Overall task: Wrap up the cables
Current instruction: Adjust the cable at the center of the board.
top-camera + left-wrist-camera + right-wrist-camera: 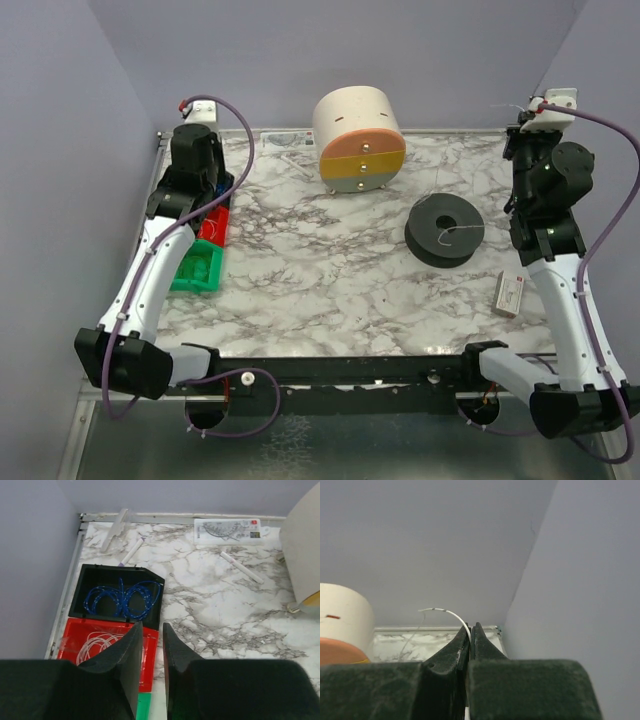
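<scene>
At the far right corner of the table (300, 290), the right gripper (470, 629) is raised high. Its fingers are closed tight on the cable (445, 612), a hair-thin pale strand that arcs out leftward from the tips. In the top view the strand is seen running down to the spool (445, 232), which lies flat on the table, right of centre, with a short length resting on its top face.

The left gripper (152, 639) is held above the red bin (100, 625), where more pale strands lie coiled. Its fingers are parted by a narrow gap, and nothing is held between them.

The step in hand is judged to be the winding of the strand onto the spool. Light tension is to be applied so that the turns seat around the spool's body and not on its top face. The strand is to be led around the rim in even circles. Sudden pulls are to be avoided: no clamp is seen on the spool, so it may be dragged or tipped. So thin a strand may also slip from the tips.
</scene>
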